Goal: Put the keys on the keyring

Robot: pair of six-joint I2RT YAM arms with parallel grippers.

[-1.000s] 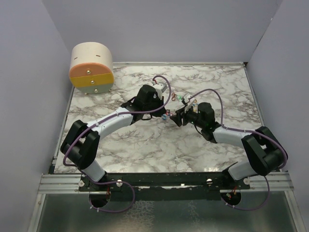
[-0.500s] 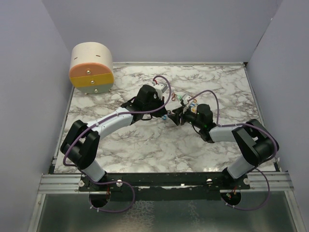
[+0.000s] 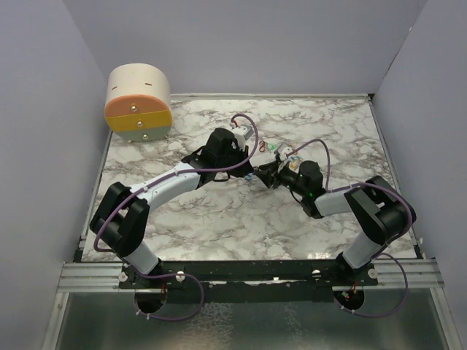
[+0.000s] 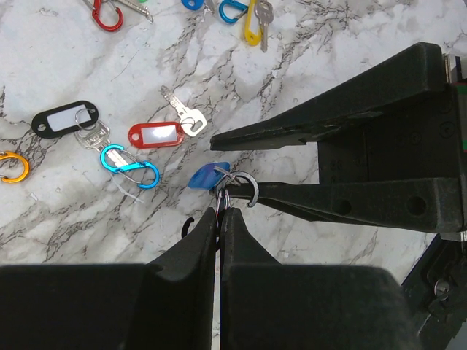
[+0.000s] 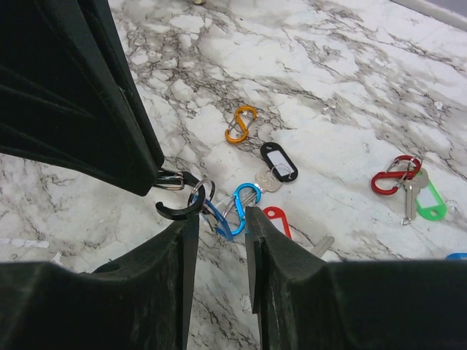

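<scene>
My left gripper (image 4: pixel 221 211) is shut on the keyring (image 4: pixel 244 188), a small bundle of silver wire rings with a black hook (image 5: pixel 179 212) hanging from it. A blue key tag (image 4: pixel 206 176) dangles on the ring just above the marble. From the right, my right gripper (image 5: pixel 219 217) stands open around that tag, its fingers (image 4: pixel 321 124) on either side of it with a gap showing. In the top view the two grippers (image 3: pixel 250 172) (image 3: pixel 263 176) meet tip to tip at mid-table. A red key tag (image 4: pixel 155 135) lies loose beside them.
Scattered on the marble are a blue carabiner (image 5: pixel 244 200), a black tag (image 5: pixel 279 162), an orange carabiner (image 5: pixel 241 124), a red carabiner (image 5: pixel 394 175) and a green tag (image 5: pixel 430 204). A round wooden drawer box (image 3: pixel 139 102) stands at the back left corner.
The right arm has slid left up to the left gripper and its jaws have narrowed. The left arm and the keyring it holds have stayed put.
</scene>
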